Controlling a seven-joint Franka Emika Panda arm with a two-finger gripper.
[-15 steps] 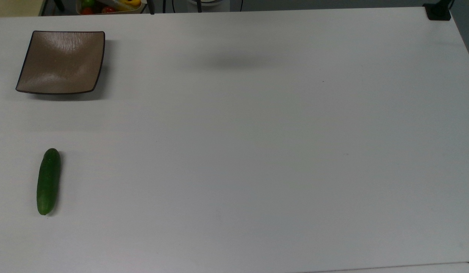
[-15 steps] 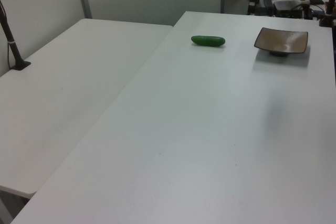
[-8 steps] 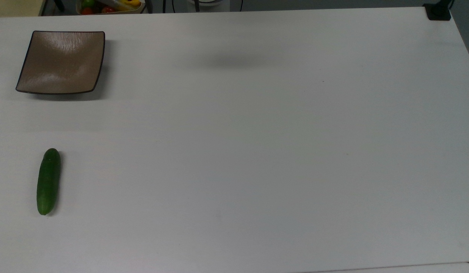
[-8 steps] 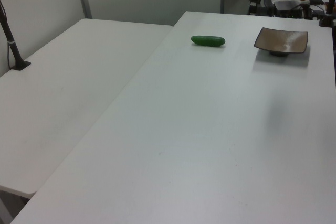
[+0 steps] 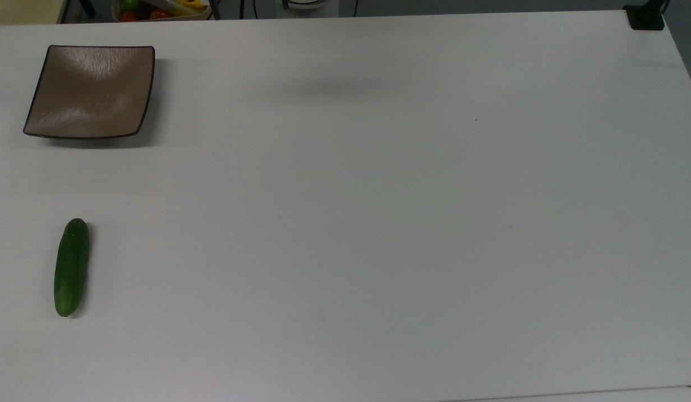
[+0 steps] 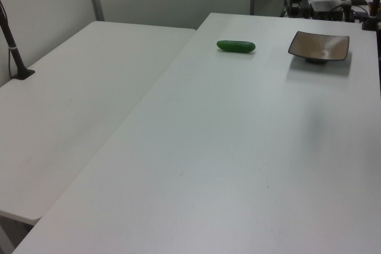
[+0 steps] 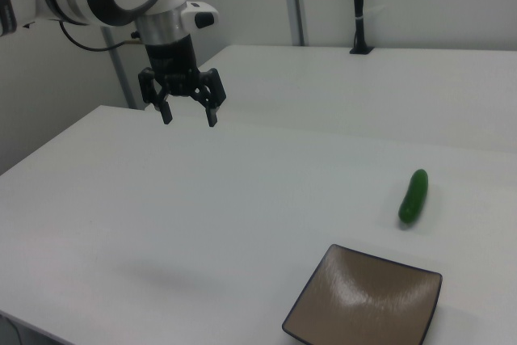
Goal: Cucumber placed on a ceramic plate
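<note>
The dark green cucumber (image 5: 71, 267) lies flat on the white table near the top view's left edge; it also shows in the left view (image 6: 236, 46) and the right view (image 7: 414, 195). The square taupe-brown ceramic plate (image 5: 91, 92) sits bare at the top view's upper left, well apart from the cucumber, and shows as well as plate (image 6: 319, 46) and plate (image 7: 367, 300). In the right view my gripper (image 7: 188, 114) hangs open high above the table, far from both, with nothing between its fingers.
The white table (image 5: 379, 223) is wide and bare around both objects. A second white table (image 6: 71, 111) adjoins it in the left view. A black post base (image 5: 646, 18) stands at the top view's upper right corner. A bin of colourful items (image 5: 161, 8) sits beyond the far edge.
The faint shadow on the table in the top view has drifted slightly left. The cucumber and plate have not moved.
</note>
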